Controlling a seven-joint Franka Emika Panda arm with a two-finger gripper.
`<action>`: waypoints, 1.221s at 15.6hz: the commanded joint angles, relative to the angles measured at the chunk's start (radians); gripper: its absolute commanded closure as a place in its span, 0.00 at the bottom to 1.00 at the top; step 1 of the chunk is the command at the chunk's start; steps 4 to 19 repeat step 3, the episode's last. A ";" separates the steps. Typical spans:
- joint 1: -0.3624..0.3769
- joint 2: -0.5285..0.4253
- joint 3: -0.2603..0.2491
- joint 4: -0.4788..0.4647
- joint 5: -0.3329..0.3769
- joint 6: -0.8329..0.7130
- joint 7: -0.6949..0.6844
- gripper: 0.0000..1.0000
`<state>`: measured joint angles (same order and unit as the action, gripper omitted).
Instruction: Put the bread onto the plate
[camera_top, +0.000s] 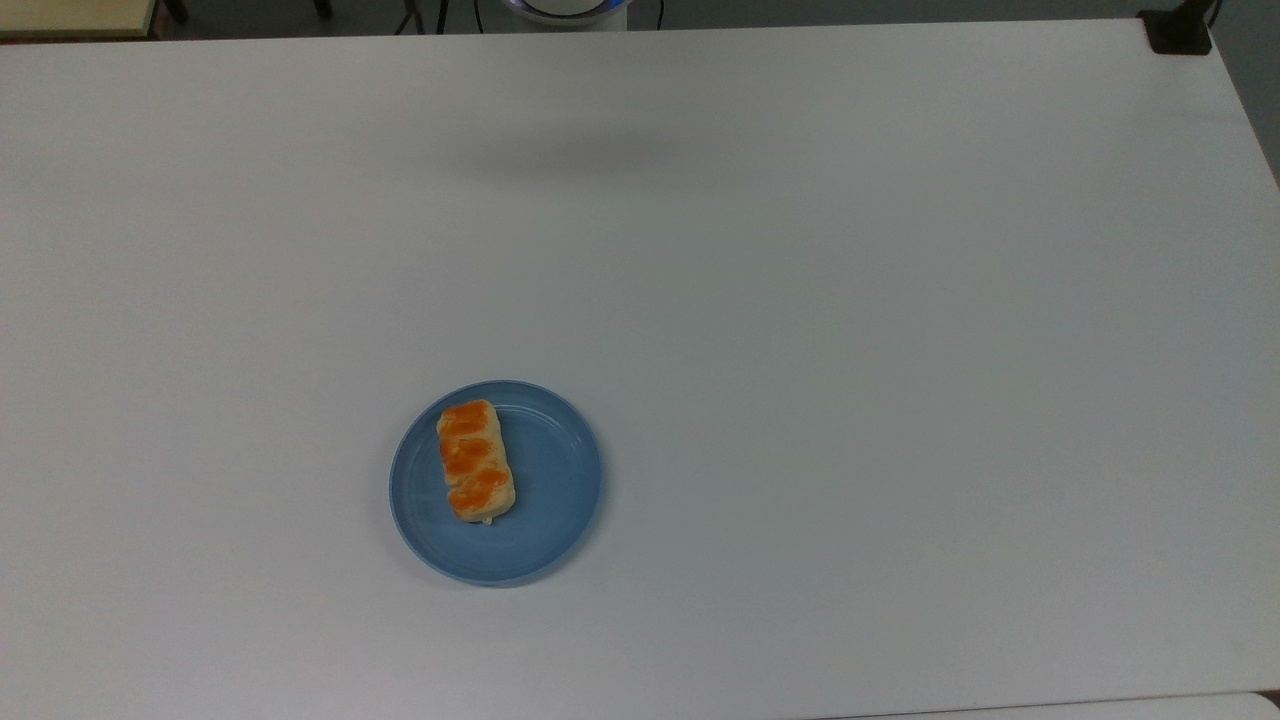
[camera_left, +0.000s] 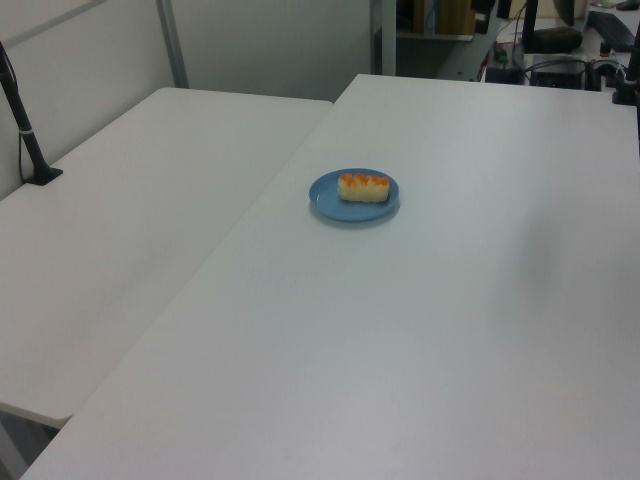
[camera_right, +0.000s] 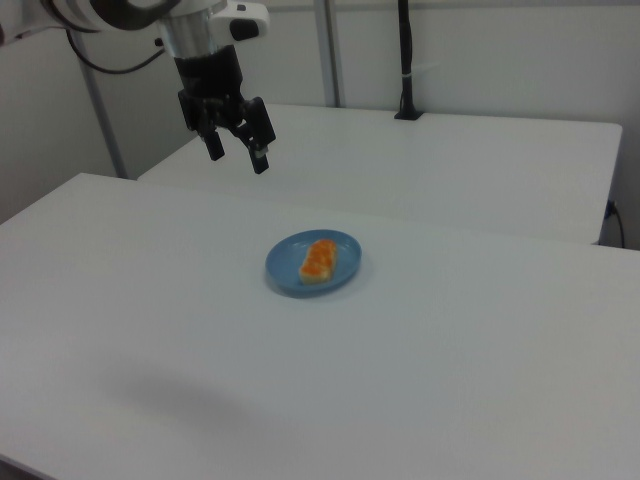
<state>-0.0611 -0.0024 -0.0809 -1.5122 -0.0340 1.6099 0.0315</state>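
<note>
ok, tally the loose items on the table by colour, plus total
Blue: 1, the plate
Cream with orange-brown top: 1, the bread, lying on the plate
Total: 2
</note>
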 joint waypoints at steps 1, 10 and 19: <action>0.027 -0.030 -0.026 -0.048 -0.009 0.042 -0.097 0.00; 0.029 -0.030 -0.026 -0.046 -0.009 0.036 -0.104 0.00; 0.029 -0.030 -0.026 -0.046 -0.009 0.036 -0.104 0.00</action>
